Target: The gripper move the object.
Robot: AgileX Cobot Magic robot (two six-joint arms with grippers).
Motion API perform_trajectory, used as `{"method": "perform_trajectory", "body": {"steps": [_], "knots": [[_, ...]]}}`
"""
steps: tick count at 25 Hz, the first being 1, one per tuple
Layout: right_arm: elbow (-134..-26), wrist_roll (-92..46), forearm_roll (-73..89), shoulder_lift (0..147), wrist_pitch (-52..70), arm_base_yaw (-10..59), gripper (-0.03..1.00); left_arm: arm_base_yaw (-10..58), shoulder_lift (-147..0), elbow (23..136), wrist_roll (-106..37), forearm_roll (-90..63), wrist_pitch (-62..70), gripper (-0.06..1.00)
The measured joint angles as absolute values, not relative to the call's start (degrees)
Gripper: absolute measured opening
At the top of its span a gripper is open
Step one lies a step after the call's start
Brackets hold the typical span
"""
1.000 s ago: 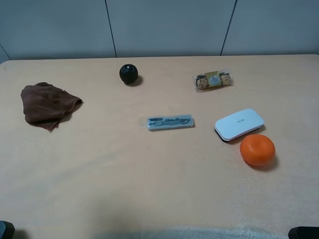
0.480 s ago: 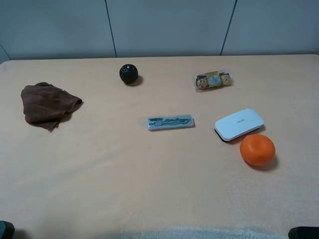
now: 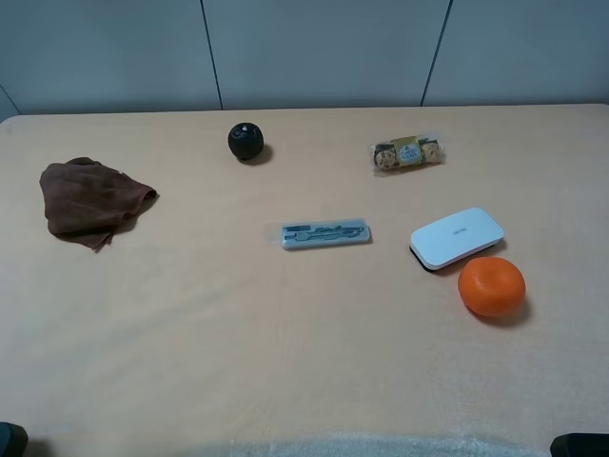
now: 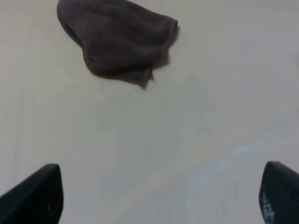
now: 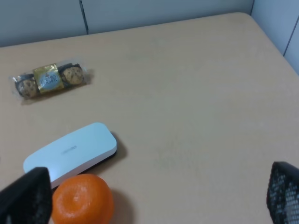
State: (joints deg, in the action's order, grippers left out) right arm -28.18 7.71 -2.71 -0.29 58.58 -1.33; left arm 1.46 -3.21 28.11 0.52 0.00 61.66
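**White case waits untouched beside the orange**

Exterior high view shows the white case (image 3: 457,237) lying flat on the table (image 3: 238,333), toward the right side, its long axis slanted. The orange (image 3: 491,286) sits just beside its near end, close enough that the two may touch. A translucent pen case (image 3: 325,233) lies well apart toward the middle, a packet of cookies (image 3: 407,153) farther back, a black ball (image 3: 245,141) and a brown cloth (image 3: 91,200) off to the left.

The white case looks rigid, light and glossy, so it is likely slippery under hard fingertips. Its low profile leaves little height to pinch; the best hold is probably across the short width near the middle, coming straight down, clear of the orange, which could roll if nudged.

The right claw (image 5: 154,196) hangs above the table with its jaws spread wide, gripping nothing; the white case lies ahead of it. The left claw (image 4: 159,196) is likewise spread and empty, over bare table near the brown cloth.

Against the earlier frames, nothing on the table has shifted; every item lies where it did.
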Motion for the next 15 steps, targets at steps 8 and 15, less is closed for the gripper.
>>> {"method": "perform_trajectory", "body": {"steps": [8,15], "knots": [[-28.18,7.71,-2.71,-0.29,58.62,-1.33,0.69,-1.0,0.31,27.86,-2.52,-0.52,61.01,0.85],[-28.18,7.71,-2.71,-0.29,58.62,-1.33,0.69,-1.03,0.31,27.86,-2.69,-0.52,61.01,0.85]]}}
